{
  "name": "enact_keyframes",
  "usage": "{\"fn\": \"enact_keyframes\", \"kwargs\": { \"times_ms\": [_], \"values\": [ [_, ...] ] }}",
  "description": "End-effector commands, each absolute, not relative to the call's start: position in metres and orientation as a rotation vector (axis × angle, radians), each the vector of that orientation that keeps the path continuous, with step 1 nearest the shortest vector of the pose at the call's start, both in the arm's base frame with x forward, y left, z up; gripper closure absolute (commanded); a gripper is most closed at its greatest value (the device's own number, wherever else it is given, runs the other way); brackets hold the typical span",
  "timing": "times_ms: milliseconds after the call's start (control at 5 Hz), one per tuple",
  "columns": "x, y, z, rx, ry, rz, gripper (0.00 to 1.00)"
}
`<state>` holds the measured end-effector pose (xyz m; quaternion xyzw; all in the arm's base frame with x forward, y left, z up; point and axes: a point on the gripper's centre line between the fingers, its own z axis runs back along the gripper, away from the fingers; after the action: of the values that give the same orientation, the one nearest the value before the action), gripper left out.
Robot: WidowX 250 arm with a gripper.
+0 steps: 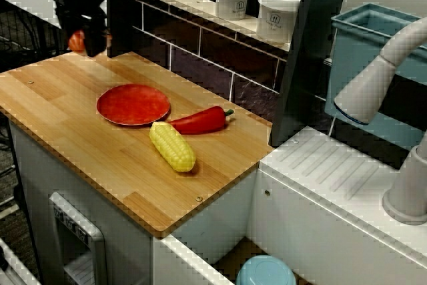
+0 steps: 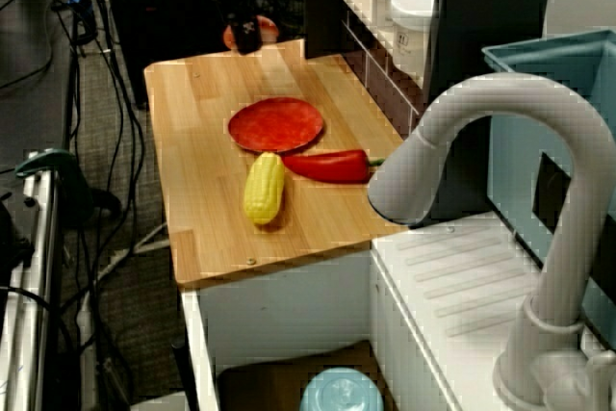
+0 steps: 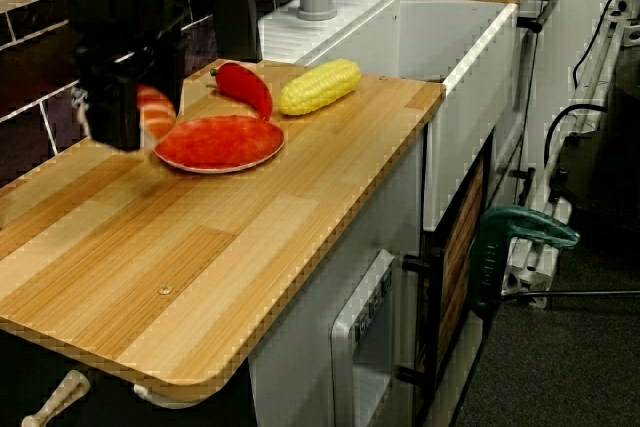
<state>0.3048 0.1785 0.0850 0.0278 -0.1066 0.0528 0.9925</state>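
Gripper: black gripper over the wooden counter's far left corner, fingers clenched on an orange-and-white striped food piece.
Striped piece: by the corner's edges, back and left of the plate.
Plate: round red plate, mid-counter, bare wood in front and to its left.
Corn: yellow corn cob, just right of the plate, nearer the front edge.
Pepper: long red pepper, at the plate's rim, behind the corn.
Sink: white sink unit bounds the right edge.

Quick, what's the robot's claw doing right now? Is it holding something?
The gripper is closed on a small orange-and-white toy food.
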Motion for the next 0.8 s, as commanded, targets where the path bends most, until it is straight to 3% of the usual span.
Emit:
{"fn": "enact_keyframes", "kwargs": {
  "times_ms": [0,600],
  "values": [
    [0.277,0.221,0.091,0.108,-0.208,0.114,1.00],
    [0.267,0.237,0.068,0.149,-0.164,0.110,1.00]
  ]
}}
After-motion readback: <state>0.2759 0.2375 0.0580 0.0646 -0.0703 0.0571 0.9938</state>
